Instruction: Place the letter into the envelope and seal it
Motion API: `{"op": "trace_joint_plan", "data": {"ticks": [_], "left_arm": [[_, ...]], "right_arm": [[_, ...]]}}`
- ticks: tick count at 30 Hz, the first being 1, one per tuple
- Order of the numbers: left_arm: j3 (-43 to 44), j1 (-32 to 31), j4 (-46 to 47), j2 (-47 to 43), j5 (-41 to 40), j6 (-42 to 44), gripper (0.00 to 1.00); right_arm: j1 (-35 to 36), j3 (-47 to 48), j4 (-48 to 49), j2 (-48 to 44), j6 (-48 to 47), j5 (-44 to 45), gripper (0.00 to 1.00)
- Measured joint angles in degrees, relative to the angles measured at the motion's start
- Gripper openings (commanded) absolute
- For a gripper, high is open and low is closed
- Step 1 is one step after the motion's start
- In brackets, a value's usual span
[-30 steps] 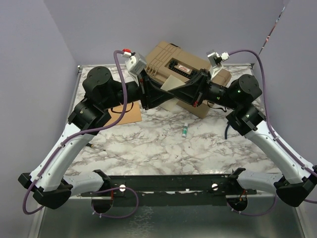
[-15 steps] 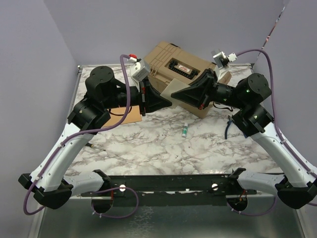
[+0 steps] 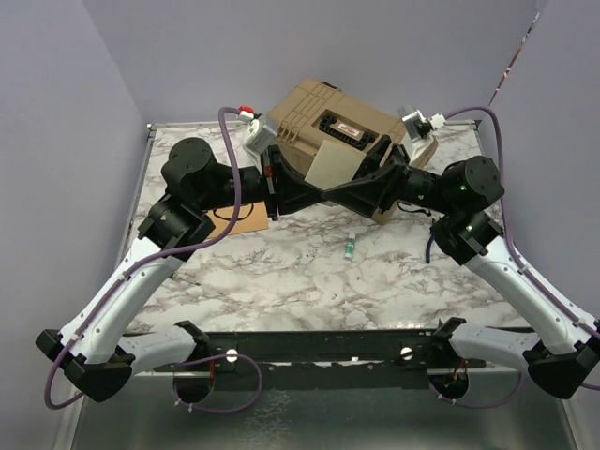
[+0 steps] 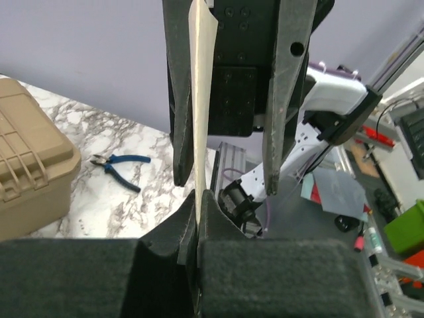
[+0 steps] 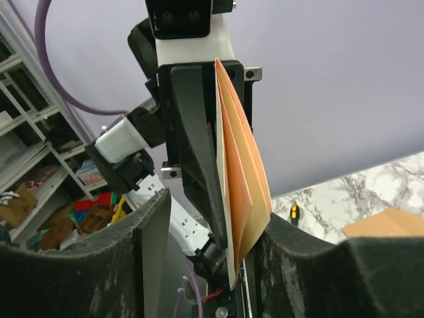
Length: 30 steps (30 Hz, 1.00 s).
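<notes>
The letter [image 3: 330, 169] pale cream, its folds peach; envelope [image 3: 251, 221] orange-brown, at left; table [image 3: 300, 272] white marble, grey-veined; far box [image 3: 328, 117] tan; pliers [image 4: 119, 162] blue-handled.

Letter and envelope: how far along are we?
Done: the pale pinkish folded paper letter is up in the air. In hand: the left gripper pinches its edge; the right gripper stands open around it. Left: slide it into the orange-brown kraft envelope lying flat, then seal.

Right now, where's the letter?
Top view, centre: the letter is in mid-air, pinched by the left gripper, inside the open right gripper, in front of the tan case.
</notes>
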Motion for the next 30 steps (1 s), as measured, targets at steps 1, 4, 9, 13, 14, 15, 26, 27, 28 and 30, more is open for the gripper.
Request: {"op": "trace_joint_plan", "data": {"ticks": [1,4,9,13,14,15,26,27,28,30], "left_arm": [[-1.66,0.00,3.15,-0.31,-0.55,-2.34,0.00],[-5.92,0.00,11.43,-1.01,-2.05,-9.35,0.00],[-9.84,0.07,21.22,-1.20,-3.54,-17.84,0.00],[-10.08,0.11,25.03,-1.53,-3.96,-20.98,0.00],[-10.08,0.13,25.83,-1.75,-3.96,-21.49,0.00],[-10.08,0.17,26.43,-1.92,-3.96,-21.77,0.00],[-10.88,0.26,29.22,-2.34,-3.96,-23.28,0.00],[-10.88,0.28,29.27,-2.34,-3.96,-23.30,0.00],[-10.88,0.28,29.35,-2.34,-3.96,-23.30,0.00],[-11.02,0.35,29.49,-2.34,-3.96,-23.30,0.00]], "right_arm": [[0.00,-0.96,1.73,0.00,0.74,0.44,0.46],[0.02,-3.67,7.08,-0.07,3.10,2.75,0.38],[0.02,-7.04,14.67,-0.57,6.64,7.50,0.25],[0.02,-7.52,18.16,-0.52,8.68,10.23,0.19],[0.02,-7.52,18.86,-0.50,9.07,10.67,0.19],[0.02,-7.52,19.54,-0.44,9.49,10.99,0.19],[0.02,-6.05,22.67,3.10,12.35,11.93,0.23],[0.04,-5.88,23.02,3.43,12.52,11.82,0.17],[0.04,-5.79,23.32,3.69,12.81,11.65,0.11],[0.04,-5.75,24.13,3.98,13.66,11.39,0.01]]}}
